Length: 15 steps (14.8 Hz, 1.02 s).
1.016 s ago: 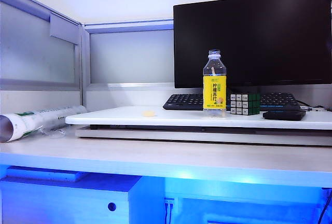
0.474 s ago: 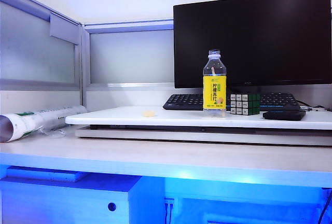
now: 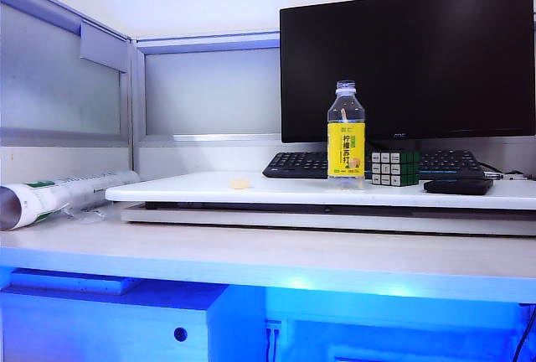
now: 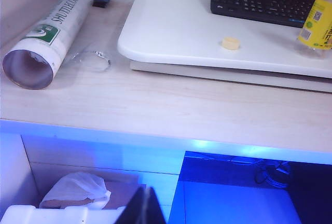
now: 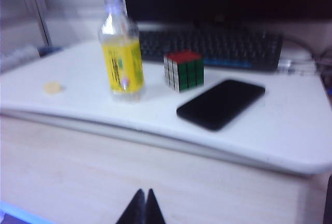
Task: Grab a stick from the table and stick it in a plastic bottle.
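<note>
Seemingly stick [image 3: 343, 119] sits in bottle [image 3: 346, 134]; both end effectors, left [image 4: 144, 206] and right [image 5: 143, 207], closed, empty, off desk [image 3: 251, 253]; park gently.

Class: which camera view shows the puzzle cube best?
The right wrist view: the puzzle cube is close, showing its red top and green side. The exterior view shows it small, beside the plastic bottle. The left wrist view misses it.

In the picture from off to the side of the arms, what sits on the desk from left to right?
Rolled tube → small yellowish disc → plastic bottle → puzzle cube → black phone.
</note>
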Available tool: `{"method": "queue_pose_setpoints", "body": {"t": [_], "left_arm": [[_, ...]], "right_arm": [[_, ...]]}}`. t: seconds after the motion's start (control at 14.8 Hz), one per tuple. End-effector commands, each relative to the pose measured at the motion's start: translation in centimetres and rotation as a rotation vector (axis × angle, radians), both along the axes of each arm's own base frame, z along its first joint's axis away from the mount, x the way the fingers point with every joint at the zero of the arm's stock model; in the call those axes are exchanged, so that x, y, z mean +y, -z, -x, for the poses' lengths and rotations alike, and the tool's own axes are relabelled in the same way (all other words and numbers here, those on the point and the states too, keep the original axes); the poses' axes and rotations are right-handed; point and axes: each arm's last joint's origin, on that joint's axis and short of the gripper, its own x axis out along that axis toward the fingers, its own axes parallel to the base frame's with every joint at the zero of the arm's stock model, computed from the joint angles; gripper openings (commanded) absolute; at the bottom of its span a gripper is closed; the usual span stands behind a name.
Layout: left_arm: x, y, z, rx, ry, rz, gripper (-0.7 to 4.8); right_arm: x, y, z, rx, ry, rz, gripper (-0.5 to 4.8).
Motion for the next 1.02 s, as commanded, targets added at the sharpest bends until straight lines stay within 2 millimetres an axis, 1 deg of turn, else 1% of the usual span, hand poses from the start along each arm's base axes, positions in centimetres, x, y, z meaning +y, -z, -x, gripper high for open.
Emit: {"method": "queue_pose_setpoints", "body": {"t": [0.07,0.27,0.54,0.81,1.02], "left_arm": [[0.0,0.0,0.0,0.008,0.007,0.003,-0.04],[0.0,0.0,0.0,0.007,0.007,0.003,-0.04],[0.0,0.0,0.0,0.007,0.005,0.003,-0.04],[0.0,0.0,0.0,0.007,0.004,0.003,-0.04],[0.0,0.0,0.0,0.007,0.004,0.003,-0.04]], "right_arm": [[0.0,0.3,0.4,0.008,-0.002,0.025,-0.03],[0.0,0.4,0.8,0.001,-0.001,0.056,-0.03],[0.0,0.9,0.8,0.050,-0.004,0.060,-0.03],[0.0,1.8,0.9,0.144,-0.006,0.065,-0.03],[0.0,1.8,0.9,0.139,-0.006,0.064,-0.03]]}}
